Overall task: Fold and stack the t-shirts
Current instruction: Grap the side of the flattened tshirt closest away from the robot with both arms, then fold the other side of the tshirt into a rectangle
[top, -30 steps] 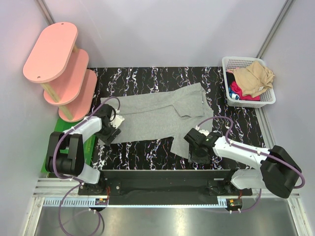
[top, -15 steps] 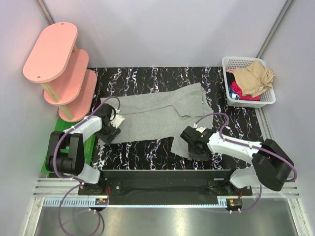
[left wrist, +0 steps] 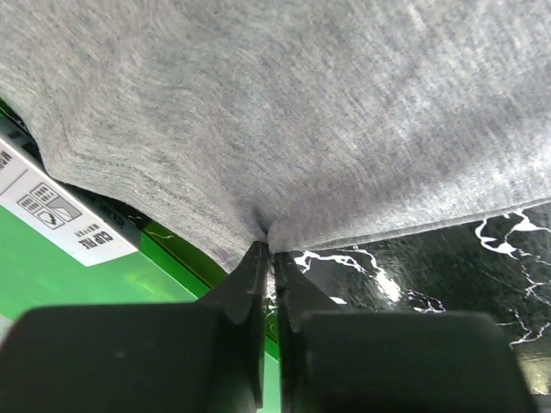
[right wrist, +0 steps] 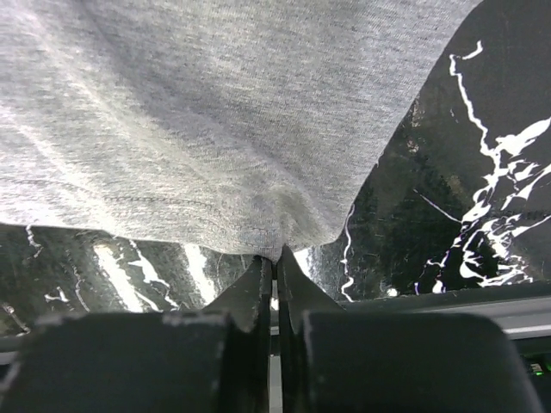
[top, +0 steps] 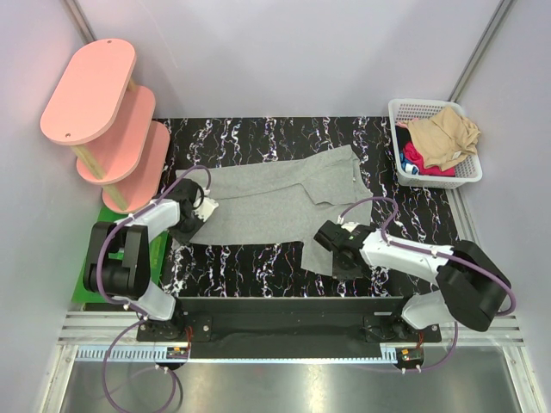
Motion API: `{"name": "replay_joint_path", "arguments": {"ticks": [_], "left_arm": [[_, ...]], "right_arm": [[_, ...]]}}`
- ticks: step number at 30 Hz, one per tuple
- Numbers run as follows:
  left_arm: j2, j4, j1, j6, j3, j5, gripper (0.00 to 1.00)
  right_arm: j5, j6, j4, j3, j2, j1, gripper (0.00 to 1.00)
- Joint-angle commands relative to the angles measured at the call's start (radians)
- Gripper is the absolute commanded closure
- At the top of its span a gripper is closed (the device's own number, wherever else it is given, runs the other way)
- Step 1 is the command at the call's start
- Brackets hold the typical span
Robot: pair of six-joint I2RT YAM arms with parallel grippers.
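A heather grey t-shirt lies spread on the black marbled table. My left gripper is shut on the shirt's near-left edge, beside the green mat; in the left wrist view the grey cloth is pinched at the tips of the left gripper. My right gripper is shut on the shirt's near-right hem; the right wrist view shows the cloth bunched at the tips of the right gripper. Tan and red t-shirts fill the white basket.
A pink three-tier shelf stands at the far left. A green mat lies under the left arm, at the table's left edge. The basket sits at the far right. Grey walls close off the back and sides.
Both grippers went from open to shut, each pinching an edge of the grey t-shirt. The left gripper barely moved and the right shifted slightly left; the shirt's near edges drew in.
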Motion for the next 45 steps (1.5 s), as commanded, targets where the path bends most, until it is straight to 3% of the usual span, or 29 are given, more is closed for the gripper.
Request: {"name": "replay_joint_path", "arguments": {"ticks": [1, 11, 13, 21, 36, 45], "left_arm": [[0.039, 0.077, 0.010, -0.005, -0.010, 0.039, 0.99], [-0.046, 0.020, 0.014, 0.012, -0.008, 0.026, 0.94], [-0.073, 0.008, 0.017, 0.018, -0.008, 0.027, 1.00], [-0.151, -0.067, 0.022, 0.024, 0.001, 0.041, 1.00], [-0.299, -0.237, 0.023, 0.082, 0.024, 0.038, 1.00], [-0.233, -0.267, 0.023, 0.115, 0.145, 0.016, 0.98]], "right_arm": [[0.001, 0.006, -0.011, 0.043, -0.060, 0.008, 1.00], [-0.091, 0.047, -0.143, 0.024, -0.247, 0.011, 1.00], [-0.125, 0.050, -0.177, 0.023, -0.296, 0.011, 1.00], [-0.191, 0.049, -0.265, 0.044, -0.394, 0.014, 1.00], [-0.193, 0.053, -0.429, 0.152, -0.523, 0.014, 1.00], [-0.070, 0.023, -0.437, 0.260, -0.468, 0.015, 1.00]]}}
